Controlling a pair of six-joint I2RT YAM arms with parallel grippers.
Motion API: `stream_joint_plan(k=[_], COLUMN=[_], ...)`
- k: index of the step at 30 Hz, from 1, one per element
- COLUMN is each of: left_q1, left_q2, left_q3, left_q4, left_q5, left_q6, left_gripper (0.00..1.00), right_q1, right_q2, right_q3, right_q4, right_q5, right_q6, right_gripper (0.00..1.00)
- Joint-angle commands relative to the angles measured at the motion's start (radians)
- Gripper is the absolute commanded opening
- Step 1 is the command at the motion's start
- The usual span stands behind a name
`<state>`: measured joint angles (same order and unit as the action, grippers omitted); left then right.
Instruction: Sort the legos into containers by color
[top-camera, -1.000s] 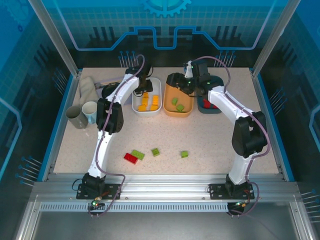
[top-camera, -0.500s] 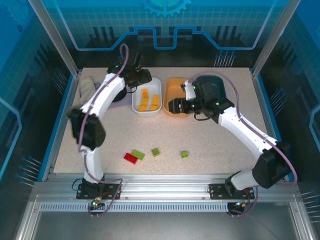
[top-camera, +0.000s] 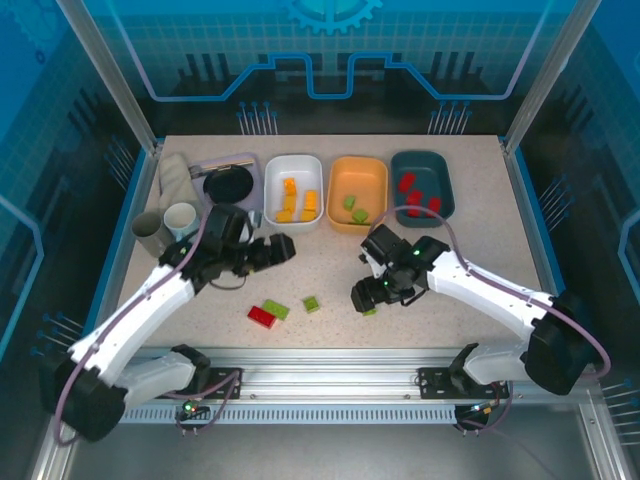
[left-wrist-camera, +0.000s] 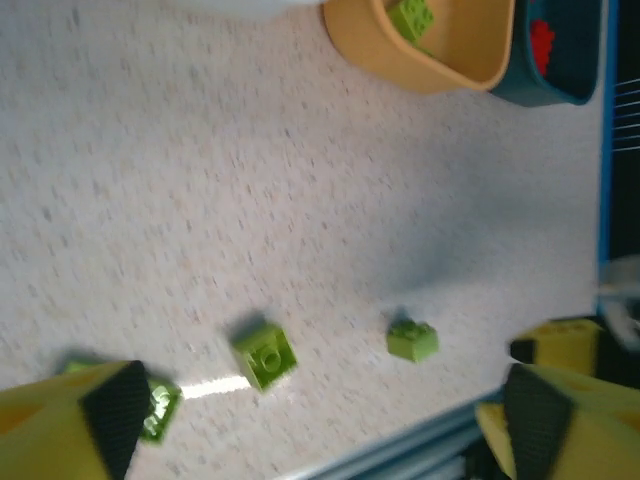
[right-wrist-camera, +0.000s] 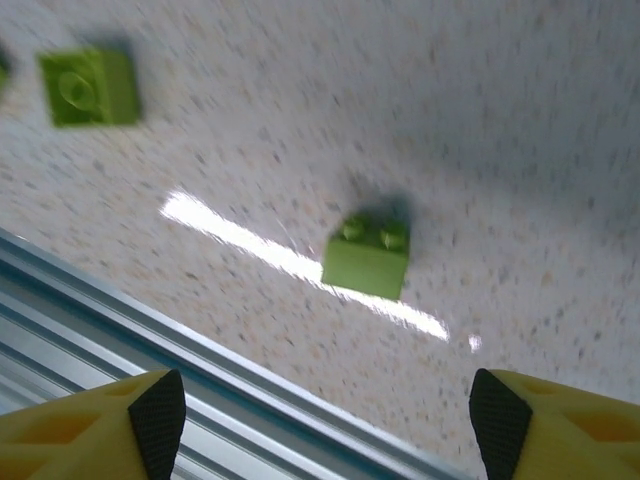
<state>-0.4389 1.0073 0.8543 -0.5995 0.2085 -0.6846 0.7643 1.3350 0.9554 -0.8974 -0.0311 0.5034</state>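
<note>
Four loose legos (top-camera: 311, 304) lie near the front edge of the table (top-camera: 480, 240), three green and one red. Our right gripper (right-wrist-camera: 328, 405) hangs over the rightmost green brick (right-wrist-camera: 366, 258), fingers spread wide and empty; our left gripper (left-wrist-camera: 320, 415) gapes too. We judge the brick light, rigid and slick, so we should pinch its flat side walls squarely, not the studs, for the orange tub (top-camera: 368, 182).

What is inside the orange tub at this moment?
The orange tub holds one green brick beside another green brick, toward its near side. From the left wrist camera, its wall covers all but one brick.
</note>
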Motion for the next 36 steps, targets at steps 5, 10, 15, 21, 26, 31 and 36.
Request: stream_joint_plan(k=[5,10,15,21,26,31,36], left_q1=[-0.014,-0.014,-0.014,-0.014,-0.013,-0.014,-0.014], left_q2=[-0.231,-0.250,-0.251,-0.271,-0.277,-0.277,-0.267], left_q3=[-0.198,-0.222,-0.221,-0.224,-0.228,-0.230,-0.208], left_q4=[-0.048,-0.045,-0.028,-0.032,-0.032,-0.027,0.002], left_q5=[0.091,0.107,0.132,0.140,0.140,0.140,0.140], left_q6=[-0.103,-0.107,-0.093,-0.093,-0.097,-0.101,-0.123], left_gripper=[0.99,0.99,0.99,0.99,0.99,0.99,0.99], right_q1=[0.053,0.053,0.050,0.049,0.044,0.044,0.024], right_q2=[0.123,0.199,0.282,0.323,0.346,0.336,0.243], right_q3=[-0.043,-0.025,-0.008,0.009,0.005,0.016,0.061], right_q4=[0.049,0.091,0.133,0.155,0.170,0.158,0.087], right_q5=[0.031,0.075,0.089,0.109,0.109,0.113,0.141], right_q6=[0.050,0.068,0.076,0.078,0.078,0.075,0.075], right_gripper=[0.79,0.76,0.71,0.59,0.51,0.36,0.33])
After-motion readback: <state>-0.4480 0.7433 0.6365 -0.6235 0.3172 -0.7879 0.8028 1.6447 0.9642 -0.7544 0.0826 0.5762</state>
